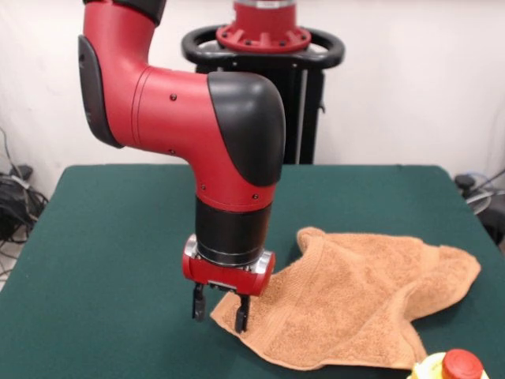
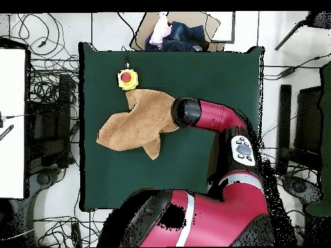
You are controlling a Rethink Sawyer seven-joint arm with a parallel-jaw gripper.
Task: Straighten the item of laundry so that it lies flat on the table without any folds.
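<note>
I see the gripper [image 1: 220, 309] low over the table [image 1: 110, 237], right at the left corner of the towel [image 1: 355, 300] as the front view shows it. Its two dark fingers [image 1: 241, 313] stand apart, one just outside the towel's edge and one over the corner, and I do not see any cloth pinched between them, so I judge it as almost fully open and holding nothing. The towel lies on the green table, toward the right and near side in the front view, and it is not flat: the shape is irregular, with a raised wrinkle near the upper left corner and a fold running toward the lower right corner. In the overhead view the towel [image 2: 132, 123] looks like a ragged star, with points going out in several directions, and the arm's wrist covers one part of it. A yellow button box with a red top [image 1: 454, 367] stands just beside the towel's near corner. I think the step in hand is taking the corner. The next move calls for closing on the hem only, then pulling outward and low, away from the middle, so the fold opens and the towel does not drag toward the box.
</note>
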